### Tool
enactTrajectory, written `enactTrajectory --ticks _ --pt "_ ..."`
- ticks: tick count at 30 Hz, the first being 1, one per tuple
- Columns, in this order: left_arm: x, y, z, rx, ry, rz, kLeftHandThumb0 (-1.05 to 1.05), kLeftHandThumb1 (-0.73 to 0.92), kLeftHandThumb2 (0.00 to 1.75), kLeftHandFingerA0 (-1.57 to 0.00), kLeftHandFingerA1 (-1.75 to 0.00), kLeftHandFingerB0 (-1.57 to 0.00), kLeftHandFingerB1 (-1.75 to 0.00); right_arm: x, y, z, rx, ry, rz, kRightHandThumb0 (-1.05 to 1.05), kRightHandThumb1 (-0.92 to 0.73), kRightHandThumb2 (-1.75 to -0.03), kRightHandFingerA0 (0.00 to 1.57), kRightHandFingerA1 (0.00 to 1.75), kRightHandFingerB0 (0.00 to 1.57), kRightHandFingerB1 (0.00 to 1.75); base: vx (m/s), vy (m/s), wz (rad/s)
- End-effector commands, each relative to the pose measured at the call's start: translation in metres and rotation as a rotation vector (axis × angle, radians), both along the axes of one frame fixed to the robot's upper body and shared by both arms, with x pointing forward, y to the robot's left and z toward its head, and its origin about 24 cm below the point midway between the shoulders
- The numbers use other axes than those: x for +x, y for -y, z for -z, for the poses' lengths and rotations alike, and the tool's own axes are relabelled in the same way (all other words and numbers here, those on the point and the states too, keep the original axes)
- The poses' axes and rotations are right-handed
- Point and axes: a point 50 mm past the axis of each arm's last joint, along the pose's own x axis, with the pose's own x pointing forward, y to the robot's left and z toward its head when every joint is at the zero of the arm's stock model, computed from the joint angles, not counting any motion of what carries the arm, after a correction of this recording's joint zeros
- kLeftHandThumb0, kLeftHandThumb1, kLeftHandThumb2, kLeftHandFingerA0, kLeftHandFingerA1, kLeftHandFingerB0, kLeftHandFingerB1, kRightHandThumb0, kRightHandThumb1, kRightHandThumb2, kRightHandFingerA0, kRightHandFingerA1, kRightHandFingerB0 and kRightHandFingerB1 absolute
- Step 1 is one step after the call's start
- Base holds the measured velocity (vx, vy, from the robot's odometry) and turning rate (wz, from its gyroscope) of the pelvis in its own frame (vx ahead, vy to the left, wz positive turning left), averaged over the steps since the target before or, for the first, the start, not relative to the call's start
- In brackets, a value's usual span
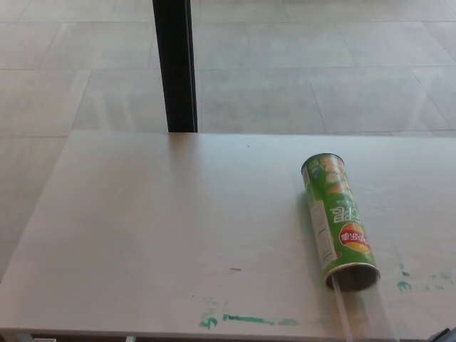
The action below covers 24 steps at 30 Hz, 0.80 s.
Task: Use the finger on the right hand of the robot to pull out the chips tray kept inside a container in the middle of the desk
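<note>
The can (336, 219) is laid on its side right of the middle of the view, mouth toward the front edge. A clear tray (356, 310) seems partly drawn out. Neither hand is seen, so most pulling is judged left.

Pale tiled floor (320, 64), black post (175, 64)

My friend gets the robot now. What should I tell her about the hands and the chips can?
Left hand: not in view. Right hand: not clearly in view; only a dark sliver shows at the bottom right corner.
The green cardboard chips can lies on its side on the white desk, right of middle, open end toward the robot.
The clear plastic tray pokes out toward the desk's near edge.
Left: hook the tray with a right finger and pull it out.
</note>
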Motion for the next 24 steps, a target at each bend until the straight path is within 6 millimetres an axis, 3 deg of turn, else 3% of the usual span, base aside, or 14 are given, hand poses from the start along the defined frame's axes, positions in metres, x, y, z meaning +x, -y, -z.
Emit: enactTrajectory --ticks 1,14,18,19,20,21,22,24 --pt "0.001 -0.004 -0.003 0.015 0.001 -0.002 -0.38 0.76 0.62 -0.47 -0.44 -0.36 -0.36 -0.007 0.001 0.003 -0.006 -0.037 -0.012 -0.18 -0.55 -0.62 0.85 1.49 0.44 0.39 0.0 0.0 0.0" --pt "-0.001 -0.003 -0.004 0.015 0.005 0.013 -0.4 0.75 0.62 -0.44 -0.44 -0.36 -0.37 -0.008 0.0 0.001 0.018 -0.031 0.006 -0.17 -0.55 -0.62 0.82 1.49 0.39 0.38 0.0 0.0 0.0" --pt "-0.002 -0.003 -0.003 0.003 0.014 -0.019 -0.4 0.73 0.61 -0.46 -0.46 -0.38 -0.37 -0.003 -0.001 -0.007 0.033 0.0 0.036 -0.18 -0.53 -0.59 0.86 1.38 0.11 0.31 0.0 0.0 0.0" --pt "-0.003 -0.003 -0.002 0.008 0.002 -0.012 -0.41 0.73 0.61 -0.47 -0.46 -0.38 -0.37 0.0 0.001 -0.012 0.069 0.029 0.05 -0.11 -0.5 -0.59 0.91 1.34 0.07 0.2 0.0 0.0 0.0" --pt "-0.003 -0.003 -0.002 0.004 -0.001 -0.01 -0.4 0.74 0.62 -0.45 -0.44 -0.37 -0.36 0.001 0.002 -0.016 0.108 0.034 0.068 -0.11 -0.44 -0.71 0.93 1.24 0.05 0.16 0.0 0.0 0.0" --pt "-0.004 -0.003 -0.002 0.006 -0.003 -0.009 -0.41 0.73 0.61 -0.46 -0.45 -0.37 -0.36 0.002 0.004 -0.019 0.131 0.047 0.073 -0.09 -0.42 -0.71 0.94 1.23 0.03 0.16 0.0 0.0 0.0" --pt "-0.004 -0.003 -0.002 0.01 -0.004 -0.007 -0.4 0.73 0.61 -0.48 -0.46 -0.39 -0.37 0.003 0.005 -0.023 0.137 0.061 0.078 -0.1 -0.52 -0.56 0.88 1.32 0.0 0.18 0.0 0.0 0.0" --pt "-0.003 -0.003 -0.002 0.012 -0.008 -0.003 -0.4 0.74 0.61 -0.46 -0.45 -0.38 -0.36 0.007 0.006 -0.031 0.159 0.103 0.09 -0.08 -0.49 -0.62 0.91 1.3 0.0 0.13 0.0 0.0 0.0"
